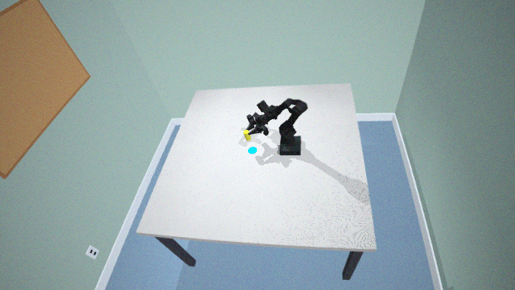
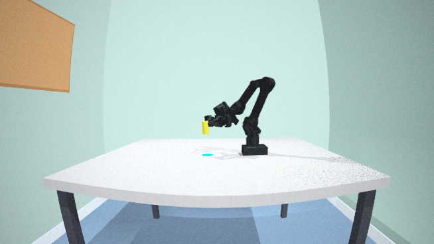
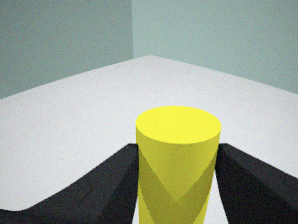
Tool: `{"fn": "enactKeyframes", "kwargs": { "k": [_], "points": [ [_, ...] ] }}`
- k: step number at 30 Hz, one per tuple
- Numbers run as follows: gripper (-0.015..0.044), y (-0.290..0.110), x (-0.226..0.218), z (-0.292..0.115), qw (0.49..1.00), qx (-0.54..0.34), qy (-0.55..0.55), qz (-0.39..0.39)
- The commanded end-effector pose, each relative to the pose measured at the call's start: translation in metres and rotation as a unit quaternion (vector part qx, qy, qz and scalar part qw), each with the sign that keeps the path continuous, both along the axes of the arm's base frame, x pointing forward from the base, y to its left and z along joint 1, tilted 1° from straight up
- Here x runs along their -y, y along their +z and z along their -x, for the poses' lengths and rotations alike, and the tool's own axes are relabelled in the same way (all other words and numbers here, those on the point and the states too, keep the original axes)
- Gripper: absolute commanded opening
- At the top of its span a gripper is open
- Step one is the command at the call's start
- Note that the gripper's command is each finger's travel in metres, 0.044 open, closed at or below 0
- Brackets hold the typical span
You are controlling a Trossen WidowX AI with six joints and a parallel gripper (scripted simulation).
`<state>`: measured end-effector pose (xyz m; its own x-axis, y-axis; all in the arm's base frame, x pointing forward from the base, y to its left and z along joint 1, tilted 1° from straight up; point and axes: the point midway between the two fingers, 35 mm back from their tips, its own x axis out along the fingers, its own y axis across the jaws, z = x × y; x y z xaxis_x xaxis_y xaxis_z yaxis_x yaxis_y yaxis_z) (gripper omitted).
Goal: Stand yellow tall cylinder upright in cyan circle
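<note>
My gripper is shut on the yellow tall cylinder. The cylinder stands upright between the fingers and hangs in the air well above the white table. The cyan circle is a flat disc on the table, below the cylinder and a little nearer the arm's base. In the wrist view the two black fingers flank the cylinder and the circle is out of sight.
The arm's black base stands on the table right of the circle. An orange board hangs on the left wall. The table stands over a blue floor.
</note>
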<state>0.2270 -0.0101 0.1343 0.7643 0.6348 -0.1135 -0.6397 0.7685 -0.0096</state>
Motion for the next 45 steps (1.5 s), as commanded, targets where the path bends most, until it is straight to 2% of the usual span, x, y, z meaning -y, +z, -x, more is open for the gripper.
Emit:
{"fn": "enactKeyframes", "kwargs": {
  "k": [1, 23, 45],
  "points": [
    [0.0105, -0.002, -0.002, 0.005, 1.000, 0.011, 0.004, -0.003],
    [0.0105, -0.002, -0.002, 0.006, 1.000, 0.018, 0.005, -0.004],
    [0.0105, -0.040, 0.006, -0.002, 1.000, 0.018, 0.005, -0.004]
  ]
}}
